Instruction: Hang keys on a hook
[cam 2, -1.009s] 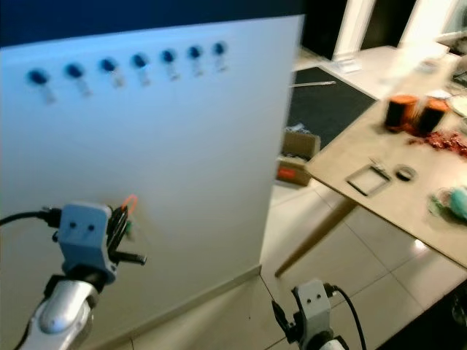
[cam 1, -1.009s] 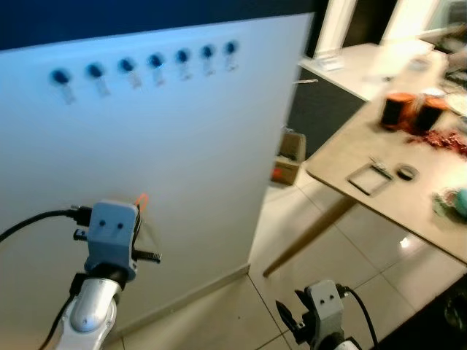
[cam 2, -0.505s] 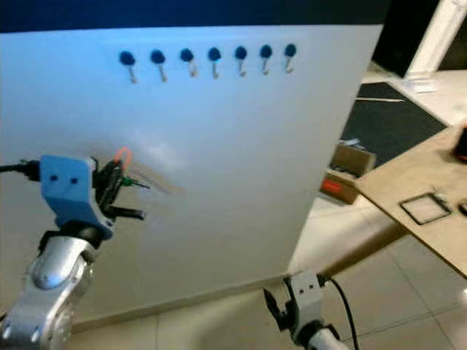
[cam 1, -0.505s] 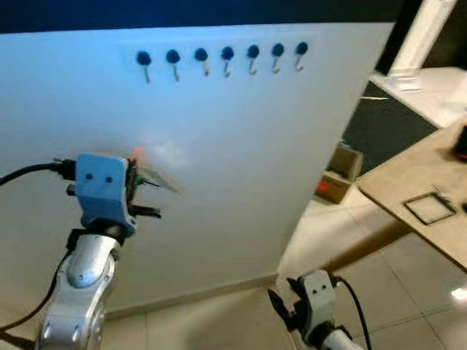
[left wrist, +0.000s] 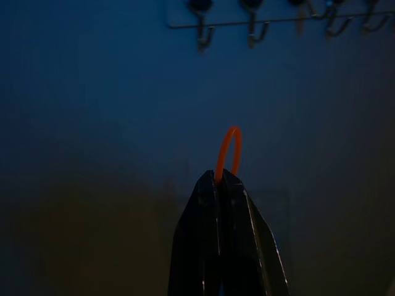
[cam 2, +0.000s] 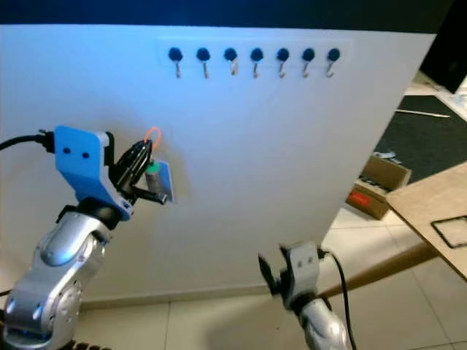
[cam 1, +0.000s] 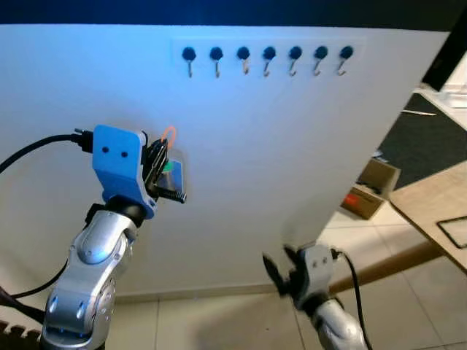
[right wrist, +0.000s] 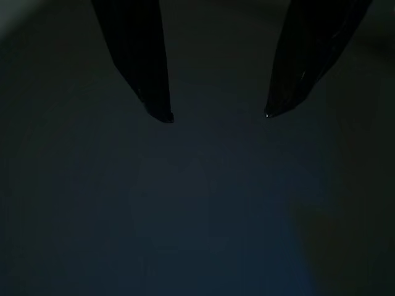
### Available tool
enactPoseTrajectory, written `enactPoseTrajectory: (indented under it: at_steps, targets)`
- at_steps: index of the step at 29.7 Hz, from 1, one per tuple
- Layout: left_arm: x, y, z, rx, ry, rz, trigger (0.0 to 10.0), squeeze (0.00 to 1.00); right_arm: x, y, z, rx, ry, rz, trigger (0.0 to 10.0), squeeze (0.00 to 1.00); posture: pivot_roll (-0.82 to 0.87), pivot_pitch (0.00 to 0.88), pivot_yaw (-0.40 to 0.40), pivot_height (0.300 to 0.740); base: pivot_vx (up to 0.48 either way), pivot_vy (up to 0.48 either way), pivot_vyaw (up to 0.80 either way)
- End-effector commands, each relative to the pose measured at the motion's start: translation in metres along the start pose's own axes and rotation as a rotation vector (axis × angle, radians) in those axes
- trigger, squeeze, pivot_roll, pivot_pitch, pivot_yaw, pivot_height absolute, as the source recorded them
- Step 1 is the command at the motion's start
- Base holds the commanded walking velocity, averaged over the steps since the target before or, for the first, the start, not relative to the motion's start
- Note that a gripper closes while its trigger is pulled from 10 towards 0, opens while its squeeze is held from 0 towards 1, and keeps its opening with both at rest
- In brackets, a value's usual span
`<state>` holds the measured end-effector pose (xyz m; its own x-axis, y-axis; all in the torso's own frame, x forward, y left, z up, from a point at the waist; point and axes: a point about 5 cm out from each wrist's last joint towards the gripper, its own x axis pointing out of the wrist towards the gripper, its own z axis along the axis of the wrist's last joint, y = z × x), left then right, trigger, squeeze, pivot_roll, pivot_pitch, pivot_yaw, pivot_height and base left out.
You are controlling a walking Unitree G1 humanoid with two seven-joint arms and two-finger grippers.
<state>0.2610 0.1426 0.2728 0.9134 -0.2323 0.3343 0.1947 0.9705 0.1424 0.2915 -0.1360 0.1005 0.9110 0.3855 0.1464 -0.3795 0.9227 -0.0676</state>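
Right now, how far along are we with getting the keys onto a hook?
Done: the left gripper is shut on the keys, their orange loop sticking out past the fingertips. In hand: that arm is raised in front of the white panel, below the row of hooks. Left: lift the loop to a hook, slip it on and let go. The right gripper hangs low, open.

Home interior: tiled floor [cam 1: 408,292], wooden table [cam 1: 438,208] (corner only), wall hook rail [cam 1: 267,58].
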Motion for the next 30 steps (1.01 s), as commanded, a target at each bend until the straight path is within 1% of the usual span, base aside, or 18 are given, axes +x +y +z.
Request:
enactPoseTrajectory:
  at_steps: [1,2,3,4,6,7,9,12,13,17,24,25,26,27,28,30]
  targets:
    - [0.001,-0.005,-0.002,-0.025,0.018,-0.021,10.0,0.00,0.005,0.003,0.012,-0.003,-0.045,0.007,10.0,0.00,0.23,0.154,-0.030,0.740,0.000,0.000,0.00]
    - [0.002,-0.005,-0.003,-0.026,0.022,-0.021,10.0,0.00,0.011,0.004,0.022,-0.013,-0.084,0.012,10.0,0.00,0.23,0.154,-0.030,0.740,0.000,0.000,0.00]
    - [0.002,-0.005,-0.003,-0.026,0.022,-0.021,10.0,0.00,0.011,0.004,0.022,-0.013,-0.084,0.012,10.0,0.00,0.23,0.154,-0.030,0.740,0.000,0.000,0.00]
    - [0.002,-0.005,-0.004,-0.027,0.026,-0.021,10.0,0.00,0.015,0.004,0.028,-0.018,-0.107,0.014,10.0,0.00,0.23,0.154,-0.030,0.740,0.000,0.000,0.00]
    - [0.001,-0.002,-0.006,-0.028,0.043,-0.009,10.0,0.00,0.032,0.011,0.053,-0.022,-0.201,0.040,10.0,0.00,0.23,0.153,-0.025,0.740,0.000,0.000,0.00]
    - [0.001,-0.002,-0.006,-0.028,0.043,-0.009,10.0,0.00,0.032,0.011,0.053,-0.022,-0.201,0.040,10.0,0.00,0.23,0.153,-0.025,0.740,0.000,0.000,0.00]
    - [0.001,-0.001,-0.008,-0.026,0.053,-0.002,10.0,0.00,0.048,0.020,0.076,-0.029,-0.288,0.075,10.0,0.00,0.23,0.155,-0.018,0.740,0.000,0.000,0.00]
    - [0.000,0.000,-0.010,-0.023,0.063,0.006,10.0,0.00,0.070,0.035,0.118,-0.037,-0.425,0.130,10.0,0.00,0.24,0.158,-0.019,0.740,0.000,0.000,0.00]
    - [0.000,0.000,-0.010,-0.023,0.063,0.006,10.0,0.00,0.070,0.035,0.118,-0.037,-0.425,0.130,10.0,0.00,0.24,0.158,-0.019,0.740,0.000,0.000,0.00]
    - [-0.003,0.000,-0.013,-0.020,0.078,0.018,10.0,0.00,0.088,0.040,0.158,-0.044,-0.554,0.136,10.0,0.00,0.26,0.164,-0.023,0.740,0.000,0.000,0.00]
    - [-0.003,0.000,-0.013,-0.020,0.078,0.018,10.0,0.00,0.088,0.040,0.158,-0.044,-0.554,0.136,10.0,0.00,0.26,0.164,-0.023,0.740,0.000,0.000,0.00]
    - [-0.004,0.000,-0.014,-0.019,0.085,0.023,10.0,0.00,0.094,0.039,0.167,-0.044,-0.574,0.124,10.0,0.00,0.26,0.166,-0.026,0.740,0.000,0.000,0.00]
    - [-0.008,0.001,-0.018,-0.013,0.105,0.035,10.0,0.00,0.106,0.028,0.178,-0.048,-0.587,0.066,10.0,0.00,0.29,0.180,-0.034,0.740,0.000,0.000,0.00]
    - [-0.011,0.002,-0.021,-0.009,0.121,0.045,10.0,0.00,0.113,0.020,0.186,-0.051,-0.599,0.016,10.0,0.00,0.29,0.181,-0.035,0.740,0.000,0.000,0.00]
    - [-0.011,0.002,-0.021,-0.009,0.121,0.045,10.0,0.00,0.113,0.020,0.186,-0.051,-0.599,0.016,10.0,0.00,0.29,0.181,-0.035,0.740,0.000,0.000,0.00]
    - [-0.015,0.003,-0.024,-0.005,0.138,0.059,10.0,0.00,0.119,0.009,0.196,-0.053,-0.613,-0.038,10.0,0.00,0.29,0.183,-0.037,0.740,0.000,0.000,0.00]
